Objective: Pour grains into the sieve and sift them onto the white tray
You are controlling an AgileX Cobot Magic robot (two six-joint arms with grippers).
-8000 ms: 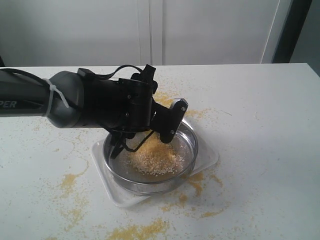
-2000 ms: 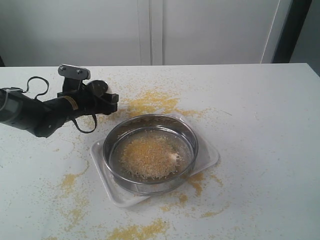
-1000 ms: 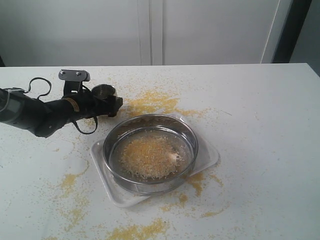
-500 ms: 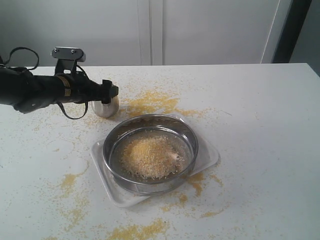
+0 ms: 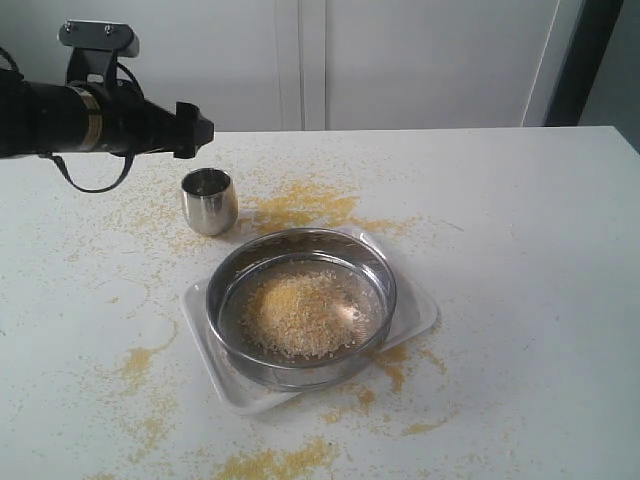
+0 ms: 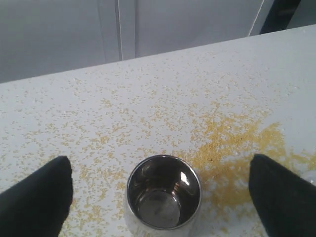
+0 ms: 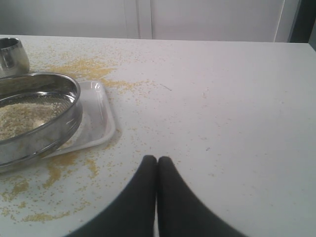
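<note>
Behind the sieve (image 5: 391, 300) and off to its left, the cup (image 5: 209, 200) stands upright on the desk (image 5: 520, 250), let go. A second ago the left jaws were low around it. Now the left arm (image 5: 90, 120) has risen and drawn back, and its jaws hang above the cup, spread wide with nothing in them. From the left wrist the cup (image 6: 164, 197) looks empty and shiny inside.

I take the pouring to be done. The grains (image 5: 300, 315) lie heaped on the mesh, and the heap looks the same as two seconds ago. The sieve sits on the tray (image 5: 418, 312), whose corners show around it. More yellow meal is scattered over the desk on several sides.

The right jaws are pressed shut on nothing. Their fingers (image 7: 145, 197) are well above bare desk, apart from the tray's near edge.

Sifting seems not yet begun. One arm will likely need to take the sieve's wall and shake it over the tray.
</note>
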